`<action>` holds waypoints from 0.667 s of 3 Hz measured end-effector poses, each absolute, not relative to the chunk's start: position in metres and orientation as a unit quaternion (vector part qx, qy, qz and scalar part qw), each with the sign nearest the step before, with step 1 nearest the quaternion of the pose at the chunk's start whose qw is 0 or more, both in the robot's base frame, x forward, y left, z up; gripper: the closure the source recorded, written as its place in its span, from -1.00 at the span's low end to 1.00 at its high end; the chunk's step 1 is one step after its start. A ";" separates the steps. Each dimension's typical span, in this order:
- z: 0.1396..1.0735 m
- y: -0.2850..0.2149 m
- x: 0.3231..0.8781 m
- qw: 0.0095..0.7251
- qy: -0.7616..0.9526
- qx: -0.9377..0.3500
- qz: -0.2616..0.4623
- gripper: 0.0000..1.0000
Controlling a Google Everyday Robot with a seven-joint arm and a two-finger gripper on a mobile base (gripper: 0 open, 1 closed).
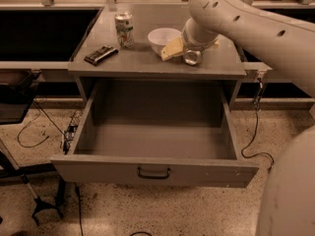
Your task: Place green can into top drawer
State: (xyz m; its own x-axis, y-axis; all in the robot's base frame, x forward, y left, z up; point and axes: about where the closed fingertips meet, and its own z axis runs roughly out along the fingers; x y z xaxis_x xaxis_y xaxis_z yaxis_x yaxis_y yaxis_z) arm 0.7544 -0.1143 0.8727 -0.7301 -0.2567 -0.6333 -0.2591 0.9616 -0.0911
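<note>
One gripper (171, 48), partly hidden, is seen at twelve o'clock; its spread cannot be told. The green can (124, 29), seemingly, lies by the gripper.

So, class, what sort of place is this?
Likely a lab or workshop: counter with an open drawer, loose cables on the floor, robot gripper over the counter beside the bowl.

I count one green can (124, 29), one bowl (162, 37), one dark bar (101, 54), one top drawer (98, 168), and my one gripper (172, 48) beside the bowl.
</note>
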 end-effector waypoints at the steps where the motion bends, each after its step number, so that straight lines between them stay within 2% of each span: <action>1: 0.868 -0.110 0.765 0.343 0.931 -0.123 -0.018 -1.00; 2: 0.863 -0.113 0.776 0.345 0.931 -0.107 -0.047 -1.00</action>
State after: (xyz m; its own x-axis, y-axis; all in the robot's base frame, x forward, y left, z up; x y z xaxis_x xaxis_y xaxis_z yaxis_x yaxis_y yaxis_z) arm 0.7757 -0.1128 0.8631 -0.7384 -0.2314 -0.6334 -0.1668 0.9728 -0.1609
